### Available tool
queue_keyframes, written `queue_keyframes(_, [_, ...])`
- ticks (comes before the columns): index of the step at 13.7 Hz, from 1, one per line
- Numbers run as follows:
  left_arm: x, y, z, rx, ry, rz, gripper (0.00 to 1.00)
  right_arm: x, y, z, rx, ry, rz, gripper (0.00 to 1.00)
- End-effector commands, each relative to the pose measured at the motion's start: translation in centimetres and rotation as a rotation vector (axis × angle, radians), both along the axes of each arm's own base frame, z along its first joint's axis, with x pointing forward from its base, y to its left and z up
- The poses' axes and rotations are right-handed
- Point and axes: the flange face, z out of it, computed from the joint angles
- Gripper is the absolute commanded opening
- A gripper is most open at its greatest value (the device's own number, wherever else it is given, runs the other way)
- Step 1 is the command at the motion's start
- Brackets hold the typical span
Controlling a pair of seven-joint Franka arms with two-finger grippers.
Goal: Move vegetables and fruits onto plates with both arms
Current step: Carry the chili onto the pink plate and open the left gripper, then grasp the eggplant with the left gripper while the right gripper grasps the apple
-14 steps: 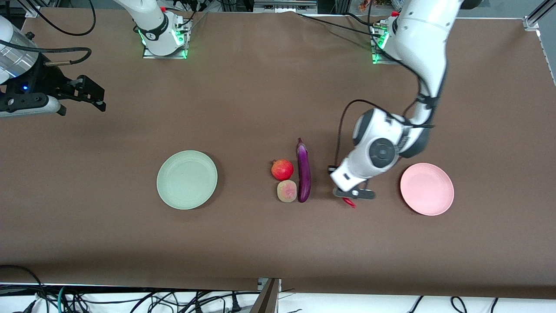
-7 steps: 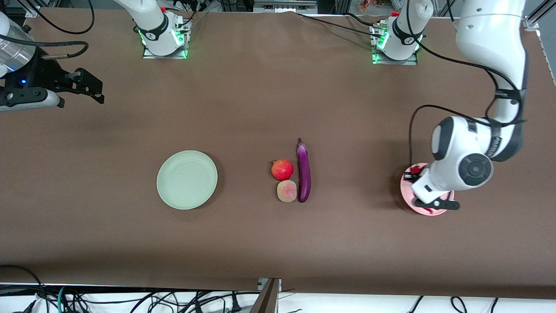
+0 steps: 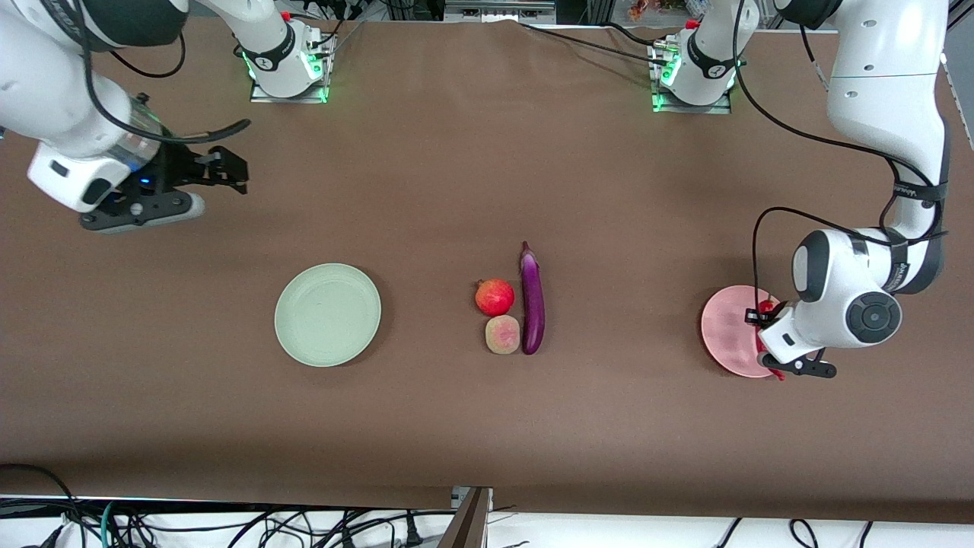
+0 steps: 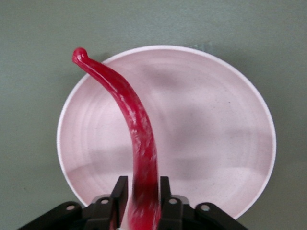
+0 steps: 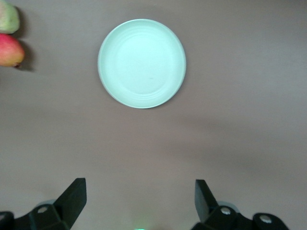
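My left gripper (image 3: 770, 344) is opening around the red chili pepper (image 3: 765, 309) and lets it go low over the pale pink plate (image 3: 727, 331). In the left wrist view the chili (image 4: 139, 124) runs from the gripper (image 4: 142, 196) out over the plate (image 4: 216, 134). My right gripper (image 3: 234, 173) is open and empty over bare table at the right arm's end; it also shows in the right wrist view (image 5: 139, 196). The pale green plate (image 3: 327, 314) is empty. The purple eggplant (image 3: 532, 301), the red fruit (image 3: 494, 297) and the peach (image 3: 502, 334) lie together mid-table.
The right wrist view shows the green plate (image 5: 142, 63), the red fruit (image 5: 9, 50) and the peach (image 5: 7, 17). The arm bases (image 3: 289, 68) stand along the table's back edge. Brown table lies bare between the plates and the produce.
My left gripper has carried the chili from beside the eggplant to over the pink plate. My right arm has swung in a little toward the table's middle.
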Motion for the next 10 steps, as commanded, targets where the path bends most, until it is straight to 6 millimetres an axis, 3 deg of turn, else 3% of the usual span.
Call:
queue_keyframes(1, [0.2, -0.7, 0.8, 0.006, -0.006, -0.039, 1.00, 0.1, 5.4, -2.3, 0.039, 0.030, -0.114, 1.00])
queue_keyframes(3, [0.3, -0.8, 1.2, 0.006, -0.011, -0.040, 1.00, 0.1, 11.1, -5.8, 0.029, 0.026, -0.120, 1.00])
queue_keyframes(5, [0.4, -2.1, 1.8, -0.004, -0.013, -0.052, 1.00, 0.6, 15.0, -9.1, 0.027, -0.004, -0.213, 1.00])
queue_keyframes(8, [0.2, -6.3, 4.2, -0.062, -0.008, -0.081, 1.00, 0.8, 22.3, -15.7, 0.073, -0.067, -0.315, 1.00])
queue_keyframes(10, [-0.1, -8.9, 4.5, -0.147, 0.004, -0.071, 1.00, 0.3, 26.7, -20.1, 0.110, -0.131, -0.302, 1.00])
